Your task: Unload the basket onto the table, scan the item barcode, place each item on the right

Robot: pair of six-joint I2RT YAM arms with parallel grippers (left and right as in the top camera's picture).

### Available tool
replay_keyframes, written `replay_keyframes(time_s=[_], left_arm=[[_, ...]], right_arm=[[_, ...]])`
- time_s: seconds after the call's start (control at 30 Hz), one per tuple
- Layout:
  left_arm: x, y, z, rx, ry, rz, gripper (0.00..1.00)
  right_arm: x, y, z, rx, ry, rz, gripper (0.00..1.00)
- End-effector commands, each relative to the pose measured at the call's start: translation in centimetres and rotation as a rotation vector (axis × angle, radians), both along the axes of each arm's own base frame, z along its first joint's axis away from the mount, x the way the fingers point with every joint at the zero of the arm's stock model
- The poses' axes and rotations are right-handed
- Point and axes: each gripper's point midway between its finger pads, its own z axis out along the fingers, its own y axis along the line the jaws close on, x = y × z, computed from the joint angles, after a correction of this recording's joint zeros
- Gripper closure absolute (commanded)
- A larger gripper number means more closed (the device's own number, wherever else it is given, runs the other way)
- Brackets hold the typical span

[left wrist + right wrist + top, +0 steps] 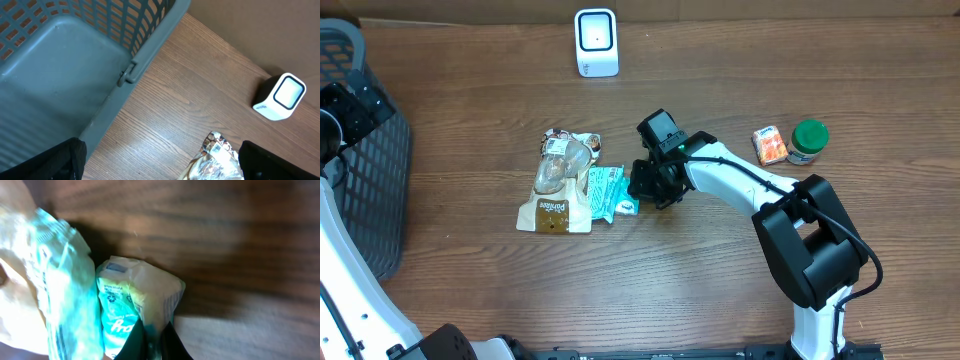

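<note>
Teal packet [608, 192] lies lengthwise toward the scanner [596, 42], gripper-pinched.

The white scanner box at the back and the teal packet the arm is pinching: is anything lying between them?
Yes. In the overhead view, the brown snack bag lies partly between the scanner and the teal packet.

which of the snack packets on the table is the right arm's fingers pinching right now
The teal and white plastic packet, held at its corner by the right gripper. The brown paper snack bag beside it and the small orange packet by the green-lidded jar lie untouched.
</note>
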Motion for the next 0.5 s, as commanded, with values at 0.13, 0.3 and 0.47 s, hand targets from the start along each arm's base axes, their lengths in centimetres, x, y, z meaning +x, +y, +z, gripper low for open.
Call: replay_keyframes(time_s=[0.13,0.3,0.47], left_arm=[[0.0,0.0,0.3,0.02,-0.004,-0.014,0.0],[0.0,0.0,0.3,0.02,-0.004,-0.014,0.0],[0.0,0.0,0.3,0.02,-0.004,-0.014,0.0]], right_arm=[[1.8,-3.8,4.3,-0.137,-0.089,0.037,0.96],[3.2,-9.4,7.3,-0.461,-0.203,-0.006,0.96],[3.1,-12.4,8.0,-0.736,-0.29,-0.018,0.96]])
